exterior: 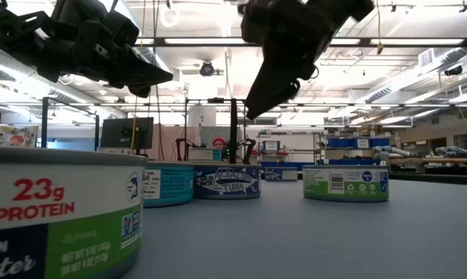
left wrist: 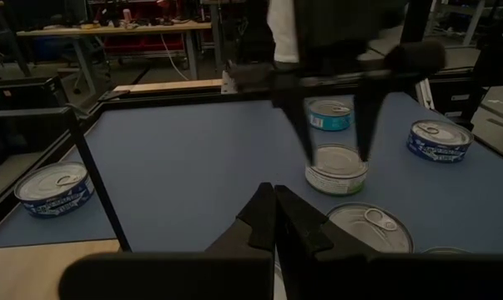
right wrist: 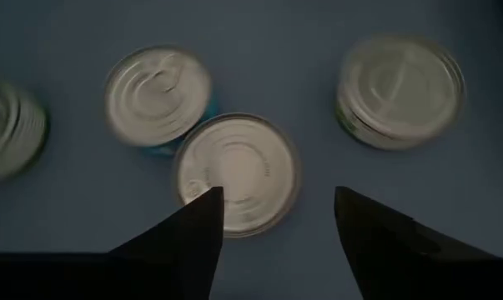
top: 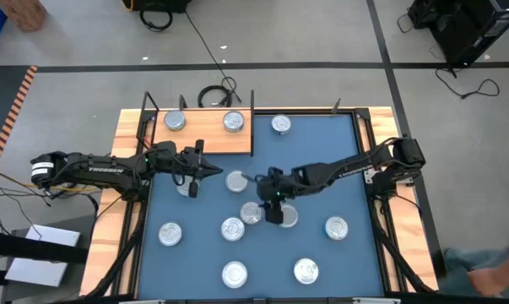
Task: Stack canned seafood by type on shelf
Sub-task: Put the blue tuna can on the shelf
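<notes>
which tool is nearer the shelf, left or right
Left. The left tool hangs shut just off the shelf at its front edge. The right tool is open over tins mid-mat, farther off.

Grey floor (top: pixel 322 34), black cables (top: pixel 216 93), ceiling strip lights (exterior: pixel 194 40).

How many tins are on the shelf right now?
2. One tin lies toward the shelf's left end, the other tin toward its right end, apart and unstacked. The rest are on the blue mat; none on the shelf looks hidden.
</notes>
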Controlling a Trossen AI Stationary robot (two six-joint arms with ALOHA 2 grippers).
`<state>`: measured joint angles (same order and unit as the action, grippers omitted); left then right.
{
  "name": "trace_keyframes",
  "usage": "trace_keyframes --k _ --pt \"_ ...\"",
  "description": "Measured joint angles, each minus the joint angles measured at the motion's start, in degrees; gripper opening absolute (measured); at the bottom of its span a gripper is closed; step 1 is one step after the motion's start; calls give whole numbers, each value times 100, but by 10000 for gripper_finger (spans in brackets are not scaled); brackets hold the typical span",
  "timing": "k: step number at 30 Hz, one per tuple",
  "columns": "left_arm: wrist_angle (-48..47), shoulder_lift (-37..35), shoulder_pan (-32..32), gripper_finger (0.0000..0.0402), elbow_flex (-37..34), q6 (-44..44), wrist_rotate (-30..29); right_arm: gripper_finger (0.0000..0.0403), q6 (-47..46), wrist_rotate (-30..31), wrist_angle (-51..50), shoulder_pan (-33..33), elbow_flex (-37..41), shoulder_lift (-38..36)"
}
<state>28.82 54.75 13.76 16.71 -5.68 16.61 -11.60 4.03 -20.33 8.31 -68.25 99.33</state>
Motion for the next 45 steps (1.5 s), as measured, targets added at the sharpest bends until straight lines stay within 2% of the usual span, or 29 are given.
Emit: trace_keyframes --k 2,6,14,21,27,37,41,45 --pt "1 -1 0 6 0 1 -1 223 405 218 -16 188 0 0" --pt "2 -1 0 6 0 1 -1 194 1305 229 54 462 0 97" --pt "3 -1 -5 6 9 -8 -1 146 2059 208 145 521 0 603" --pt "-15 -1 -33 6 9 -146 -44 132 2553 181 76 483 0 663" --pt "-5 -1 -39 6 9 -172 -45 124 2879 -213 67 419 1 762" --pt "-8 -1 -39 6 2 -177 -67 116 3078 -153 241 425 -22 1095" --pt "0 -1 -39 6 2 -178 -67 81 2847 26 124 414 -42 1047" --pt "-7 -1 -39 6 2 -178 -71 20 2850 87 13 410 -88 1047"
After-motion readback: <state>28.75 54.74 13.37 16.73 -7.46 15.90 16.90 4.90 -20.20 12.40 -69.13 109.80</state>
